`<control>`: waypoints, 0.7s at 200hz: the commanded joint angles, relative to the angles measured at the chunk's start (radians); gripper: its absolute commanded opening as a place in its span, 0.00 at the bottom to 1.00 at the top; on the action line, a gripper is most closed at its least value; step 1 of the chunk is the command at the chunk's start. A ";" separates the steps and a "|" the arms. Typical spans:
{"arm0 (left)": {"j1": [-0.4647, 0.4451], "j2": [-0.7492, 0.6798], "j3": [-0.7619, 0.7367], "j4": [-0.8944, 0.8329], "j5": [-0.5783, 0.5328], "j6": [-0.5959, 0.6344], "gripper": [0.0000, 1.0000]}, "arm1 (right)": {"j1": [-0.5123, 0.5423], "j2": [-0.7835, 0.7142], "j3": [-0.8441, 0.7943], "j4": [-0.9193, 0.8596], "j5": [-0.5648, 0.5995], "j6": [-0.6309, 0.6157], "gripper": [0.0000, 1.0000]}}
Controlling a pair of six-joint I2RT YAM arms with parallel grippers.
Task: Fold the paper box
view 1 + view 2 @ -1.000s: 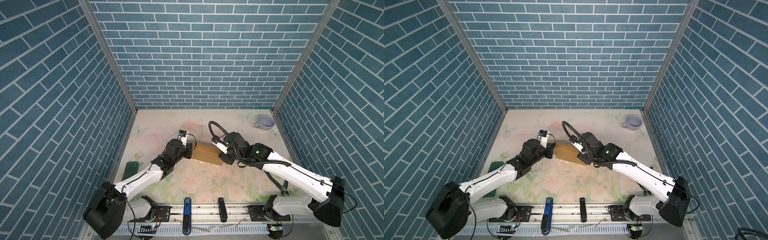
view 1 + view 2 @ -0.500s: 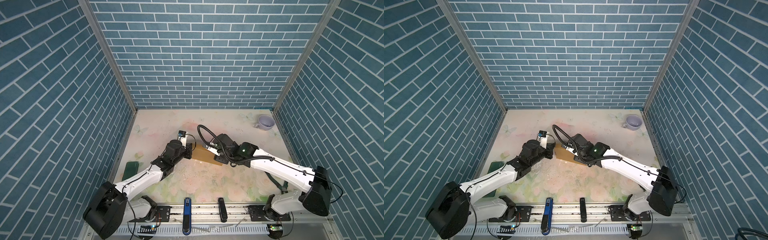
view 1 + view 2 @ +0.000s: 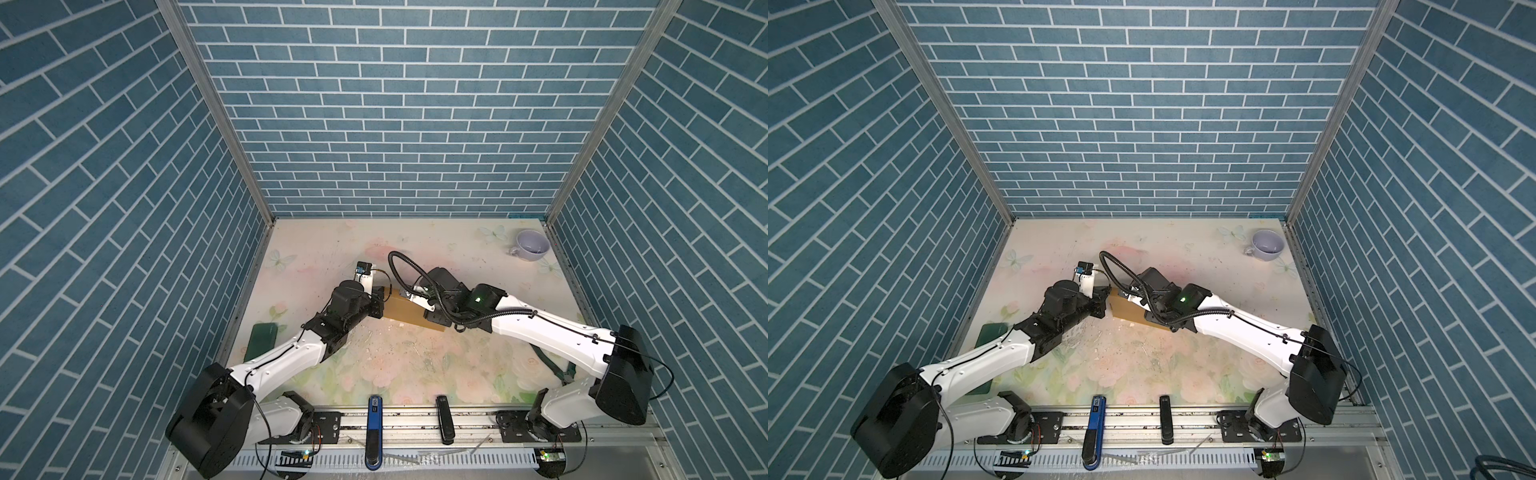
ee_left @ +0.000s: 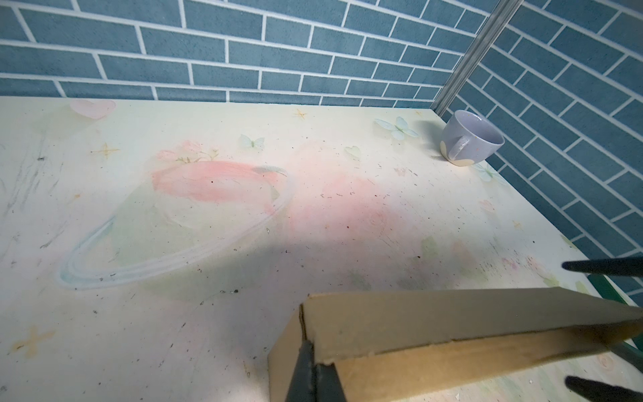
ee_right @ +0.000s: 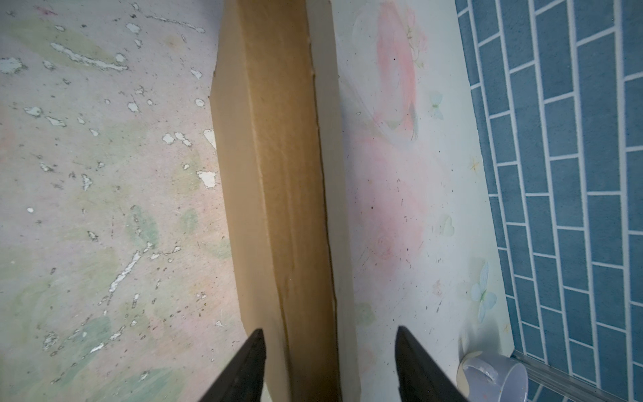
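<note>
Three blue-brick walls (image 3: 395, 124) enclose a scuffed floral tabletop (image 3: 415, 365); left hand (image 4: 313, 362) pinches the paper box (image 4: 417, 323), right hand (image 5: 328, 343) spread.

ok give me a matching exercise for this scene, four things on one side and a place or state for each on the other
Things:
1. box
2. mug
3. left gripper
4. right gripper

Place or state:
a. open, astride the box
b. far right corner of the table
c. shut on a cardboard edge
d. mid-table, between the two arms

Pairs: 1-d, 2-b, 3-c, 4-a
</note>
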 commanded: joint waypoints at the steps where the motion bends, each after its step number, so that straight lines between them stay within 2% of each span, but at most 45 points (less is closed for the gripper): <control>1: -0.012 0.027 -0.031 -0.092 0.018 -0.012 0.05 | 0.006 0.014 0.014 0.026 0.016 -0.037 0.59; 140: -0.013 0.023 -0.035 -0.089 0.023 -0.019 0.06 | 0.006 0.047 -0.021 0.055 0.002 -0.005 0.56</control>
